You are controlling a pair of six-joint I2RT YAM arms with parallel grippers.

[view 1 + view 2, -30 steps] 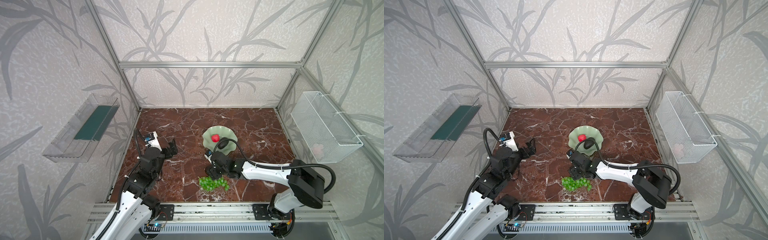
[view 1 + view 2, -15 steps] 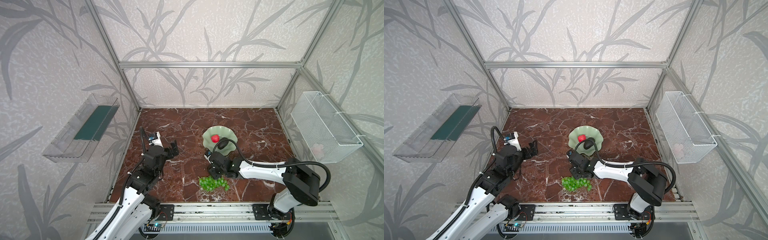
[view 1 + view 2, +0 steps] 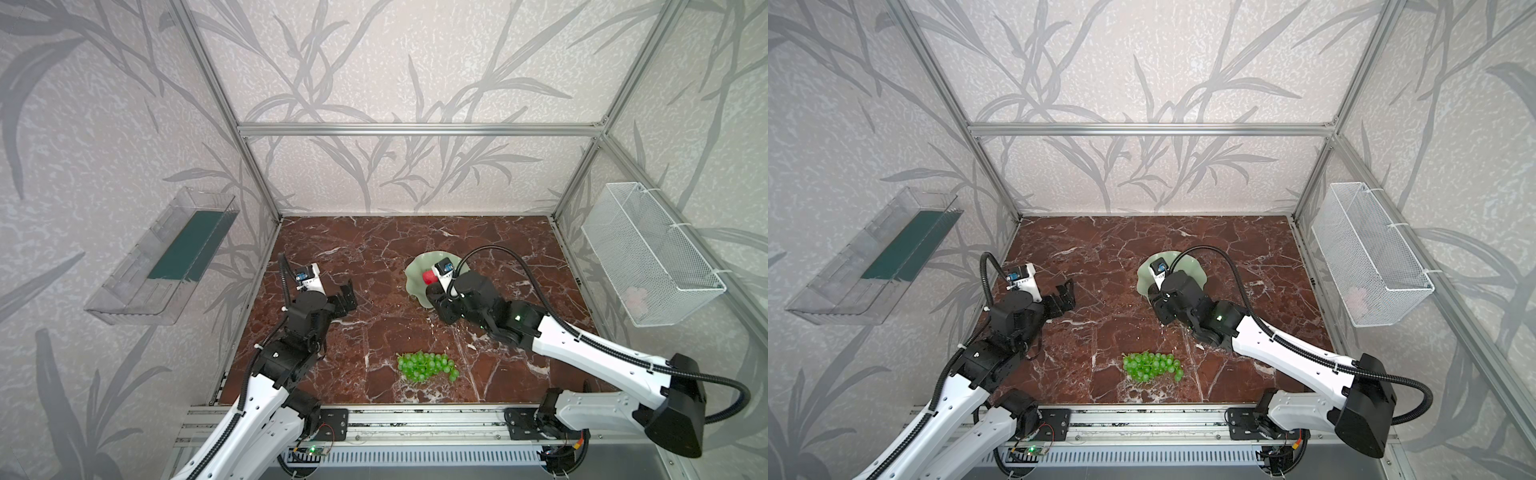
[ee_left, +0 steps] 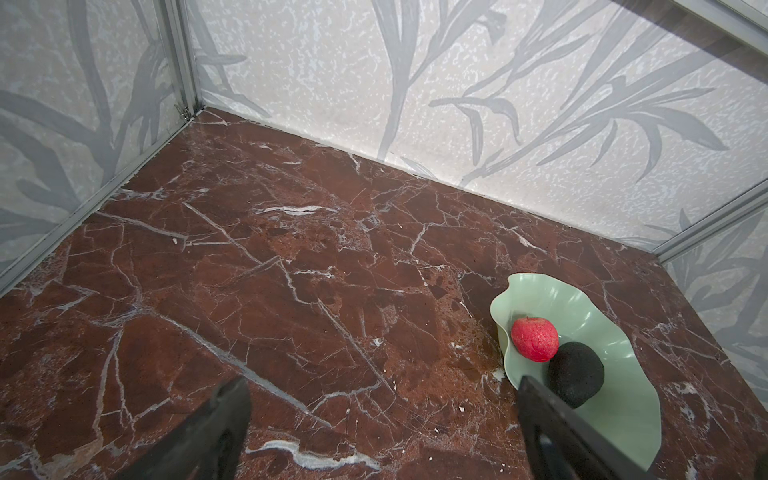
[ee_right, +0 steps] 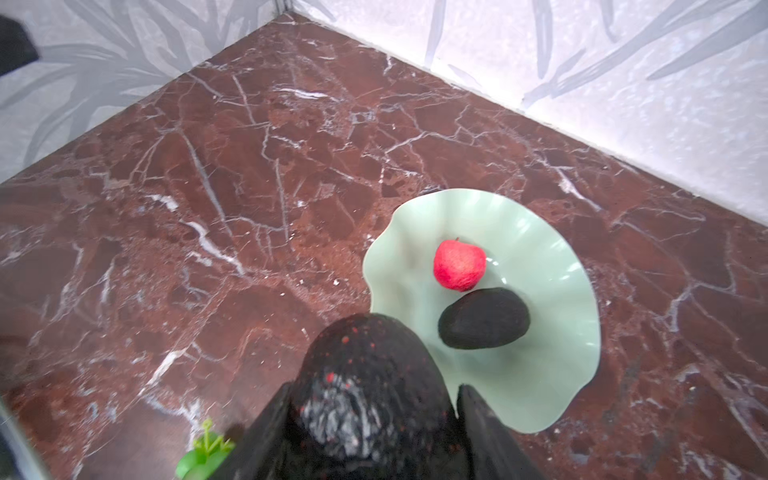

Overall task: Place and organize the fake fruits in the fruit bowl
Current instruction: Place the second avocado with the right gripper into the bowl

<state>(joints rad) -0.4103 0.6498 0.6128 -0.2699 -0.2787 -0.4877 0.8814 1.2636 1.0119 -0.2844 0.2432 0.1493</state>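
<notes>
Mint-green bowl [image 5: 540,374], centre-right in the right wrist view, holds apple [image 5: 459,264] plus first avocado [image 5: 484,319] (two of four). Right gripper [image 5: 374,388] clamps second avocado [image 5: 361,345] near its rim. Grapes [image 3: 426,366] pending, lower centre in a top view. Left gripper [image 4: 380,382] wide open, empty.

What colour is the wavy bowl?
The fruit bowl is pale mint green and glossy, clearest in the right wrist view.

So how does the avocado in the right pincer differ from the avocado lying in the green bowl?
The pincer avocado is clamped in the right pincer; the bowl avocado lies loose in the fruit bowl beside the red fruit. The pincer avocado shows red specks and a scuffed grey patch; the bowl avocado looks evenly black. Both are dark, pebbly and egg-shaped.
</notes>
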